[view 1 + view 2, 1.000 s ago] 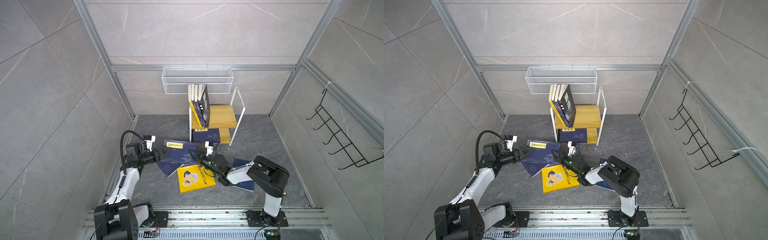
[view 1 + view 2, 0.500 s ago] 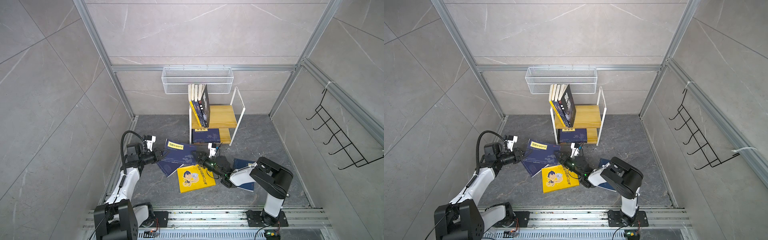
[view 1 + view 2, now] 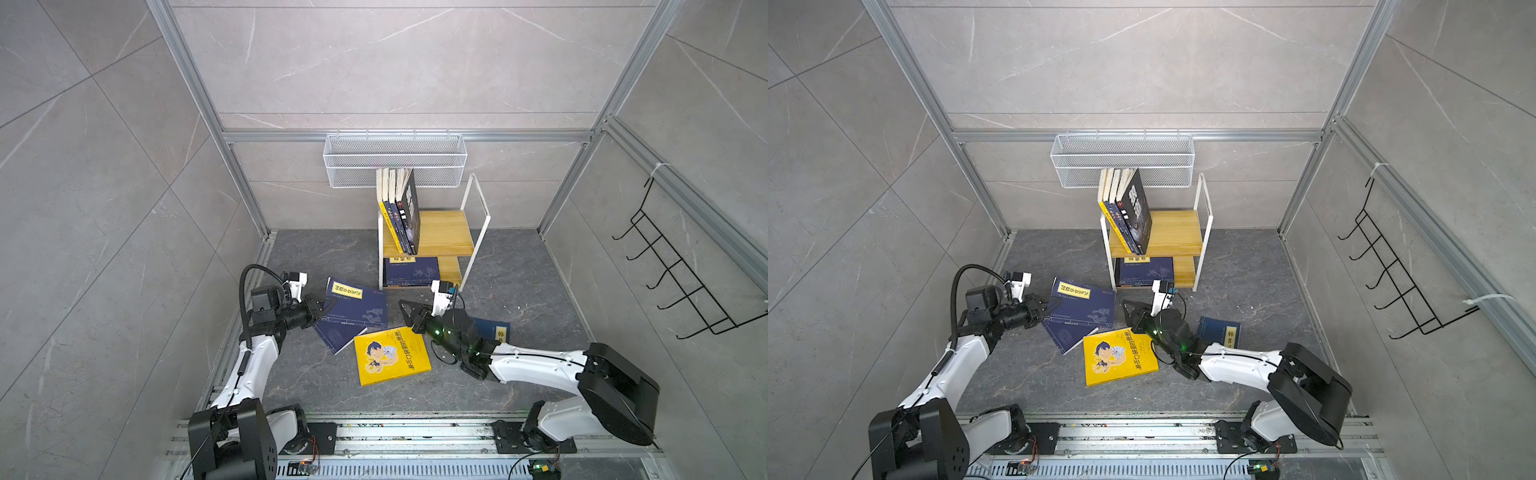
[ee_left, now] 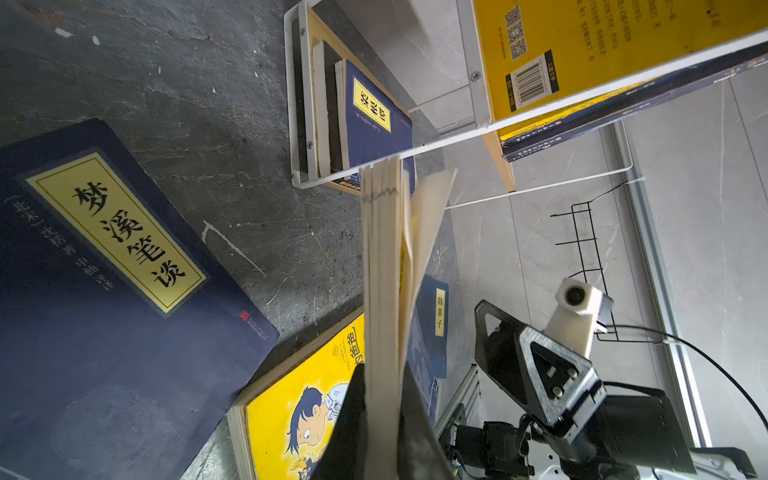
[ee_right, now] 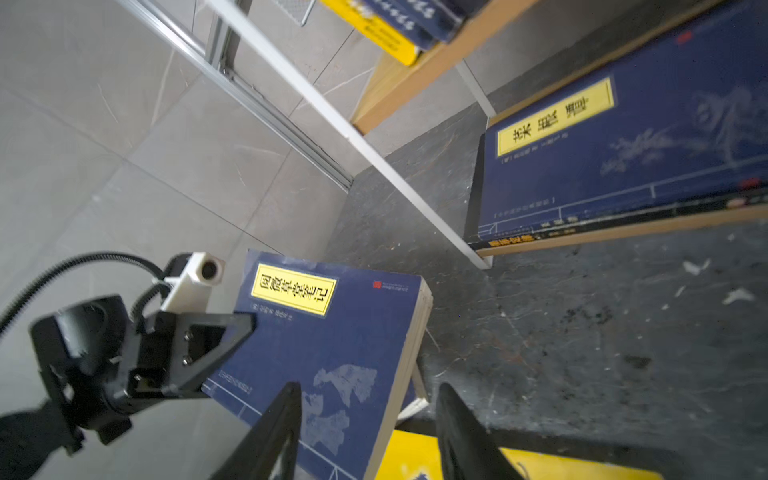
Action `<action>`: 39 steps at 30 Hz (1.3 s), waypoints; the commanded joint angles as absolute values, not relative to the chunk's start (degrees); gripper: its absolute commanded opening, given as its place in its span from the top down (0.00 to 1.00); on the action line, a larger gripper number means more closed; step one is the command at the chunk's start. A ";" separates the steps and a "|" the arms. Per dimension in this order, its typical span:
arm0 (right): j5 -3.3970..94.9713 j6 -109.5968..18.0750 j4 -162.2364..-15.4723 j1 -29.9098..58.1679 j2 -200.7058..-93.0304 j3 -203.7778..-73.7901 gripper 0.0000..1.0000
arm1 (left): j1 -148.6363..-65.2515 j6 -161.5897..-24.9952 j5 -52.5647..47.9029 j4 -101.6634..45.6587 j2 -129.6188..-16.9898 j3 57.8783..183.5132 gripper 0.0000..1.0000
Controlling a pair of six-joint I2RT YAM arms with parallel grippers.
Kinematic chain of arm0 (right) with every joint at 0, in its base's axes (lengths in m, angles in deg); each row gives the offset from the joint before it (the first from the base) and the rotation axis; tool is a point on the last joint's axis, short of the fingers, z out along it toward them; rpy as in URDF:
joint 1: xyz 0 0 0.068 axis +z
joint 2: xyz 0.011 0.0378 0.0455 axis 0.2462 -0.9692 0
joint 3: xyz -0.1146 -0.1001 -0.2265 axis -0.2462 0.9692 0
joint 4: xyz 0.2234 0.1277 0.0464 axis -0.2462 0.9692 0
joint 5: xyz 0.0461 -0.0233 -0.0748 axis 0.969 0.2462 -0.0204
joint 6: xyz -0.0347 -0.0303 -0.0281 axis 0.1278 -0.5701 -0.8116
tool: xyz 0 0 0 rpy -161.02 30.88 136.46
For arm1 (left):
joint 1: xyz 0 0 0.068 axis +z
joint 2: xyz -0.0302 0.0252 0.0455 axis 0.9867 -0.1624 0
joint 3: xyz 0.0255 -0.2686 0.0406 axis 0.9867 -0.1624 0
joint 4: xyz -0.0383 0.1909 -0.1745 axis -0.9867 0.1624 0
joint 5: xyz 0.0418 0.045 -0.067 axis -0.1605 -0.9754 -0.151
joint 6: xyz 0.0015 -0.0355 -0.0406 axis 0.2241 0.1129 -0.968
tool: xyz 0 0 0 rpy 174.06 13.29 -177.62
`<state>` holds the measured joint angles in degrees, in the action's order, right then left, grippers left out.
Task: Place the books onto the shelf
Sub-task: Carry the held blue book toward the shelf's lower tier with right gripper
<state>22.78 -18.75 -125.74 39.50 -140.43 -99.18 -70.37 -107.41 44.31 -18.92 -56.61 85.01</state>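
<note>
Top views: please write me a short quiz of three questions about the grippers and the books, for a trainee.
1. True or false: the right gripper holds a book.
2. The left gripper is: A open and empty; B shut on a navy book; C out of view.
3. Fill in: in the shelf, the lower book lies ____, not upright.
Key: 1 false, its jaws stand open; 2 B; 3 flat.
</note>
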 commanded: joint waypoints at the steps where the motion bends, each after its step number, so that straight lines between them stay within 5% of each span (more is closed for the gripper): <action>1: 15.37 -36.94 -114.25 43.39 -139.12 -104.86 0.45 | -70.11 -110.92 45.18 -20.91 -56.34 87.00 1.00; 7: 2.30 -60.62 -113.96 52.63 -143.05 -111.69 0.37 | -70.30 -112.56 45.34 -21.66 -56.51 86.73 1.00; 12: 0.52 -74.91 -112.00 57.83 -147.84 -117.94 0.37 | -70.37 -112.98 45.60 -21.58 -56.43 86.85 1.00; 39: -7.44 -94.72 -88.71 59.02 -172.55 -146.54 0.47 | -70.70 -112.25 45.33 -20.60 -55.15 86.51 1.00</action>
<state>-5.15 -91.99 -91.32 59.85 -170.50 -143.86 -70.44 -112.06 43.74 -18.94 -56.77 85.01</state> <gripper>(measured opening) 0.534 0.096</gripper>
